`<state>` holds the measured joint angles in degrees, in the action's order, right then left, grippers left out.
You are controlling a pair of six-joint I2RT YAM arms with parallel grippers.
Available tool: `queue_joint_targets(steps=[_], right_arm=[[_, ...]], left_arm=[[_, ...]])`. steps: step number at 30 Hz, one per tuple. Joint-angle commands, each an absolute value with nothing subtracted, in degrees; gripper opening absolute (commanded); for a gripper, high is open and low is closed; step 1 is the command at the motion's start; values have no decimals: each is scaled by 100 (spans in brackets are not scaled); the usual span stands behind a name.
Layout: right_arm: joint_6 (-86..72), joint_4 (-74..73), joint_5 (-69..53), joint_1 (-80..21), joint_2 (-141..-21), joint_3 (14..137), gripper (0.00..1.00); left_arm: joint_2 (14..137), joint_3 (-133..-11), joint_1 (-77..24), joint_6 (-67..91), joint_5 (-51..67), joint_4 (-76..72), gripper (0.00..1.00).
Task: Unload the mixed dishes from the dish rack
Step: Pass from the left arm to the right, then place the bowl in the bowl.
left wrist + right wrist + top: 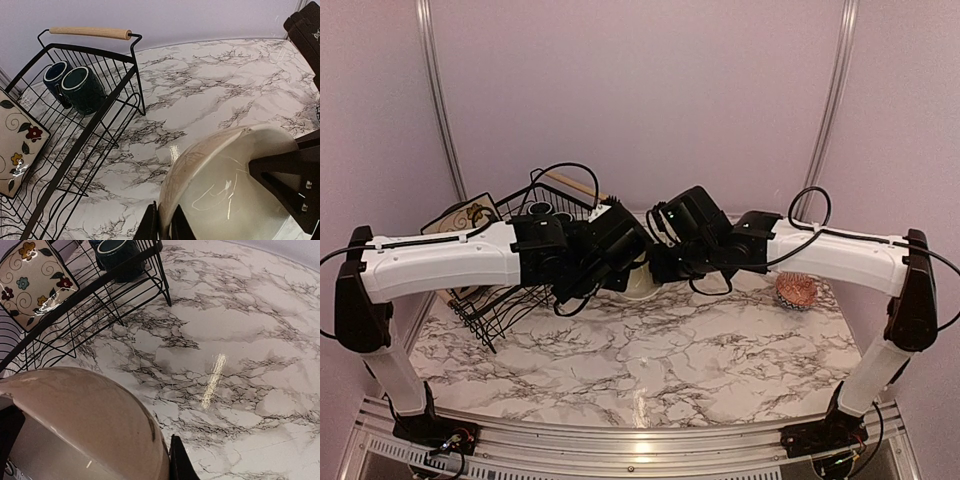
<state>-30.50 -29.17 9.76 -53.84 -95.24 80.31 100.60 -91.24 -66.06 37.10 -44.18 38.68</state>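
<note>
A round bowl [640,286], cream inside and beige-brown outside, hangs above the marble between both arms. My left gripper [163,214] is shut on its near rim [172,195]. My right gripper [169,456] is shut on the opposite rim; one finger [178,462] shows against the bowl [85,415], the other is hidden behind it. The black wire dish rack [90,125] stands to the left. It holds two dark blue-green mugs [82,90] [55,75] standing at the far end and a square cream flowered plate [17,140] standing on edge.
The rack's wooden handle [90,32] sits at its far end. A copper scrubber [797,291] lies on the marble at the right, under the right arm. Purple walls close the back and sides.
</note>
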Motion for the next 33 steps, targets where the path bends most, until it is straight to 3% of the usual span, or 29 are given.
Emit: queue_joint_targets(steps=[1, 6, 12, 20, 26, 33], right_arm=[[-2874, -2979, 1088, -5435, -9421, 7979, 0], [-2863, -2891, 1085, -5346, -9280, 7835, 0], [-2947, -2545, 653, -4967, -8840, 7190, 0], [-3062, -2858, 1045, -3931, -7907, 6413, 0], [-3114, -3038, 900, -2241, -7206, 6035, 0], [-3384, -3466, 355, -630, -7409, 6208, 0]], left_arm=[[10074, -9378, -6609, 3646, -4503, 3801, 0], [9899, -9283, -6602, 3545, -4415, 3795, 53], [9328, -8705, -6601, 3237, -4392, 3212, 74], [8397, -7758, -6522, 3274, -4403, 2498, 80], [7978, -7370, -6504, 3303, -4421, 2258, 80], [7873, -7264, -6504, 3402, -4384, 2330, 80]])
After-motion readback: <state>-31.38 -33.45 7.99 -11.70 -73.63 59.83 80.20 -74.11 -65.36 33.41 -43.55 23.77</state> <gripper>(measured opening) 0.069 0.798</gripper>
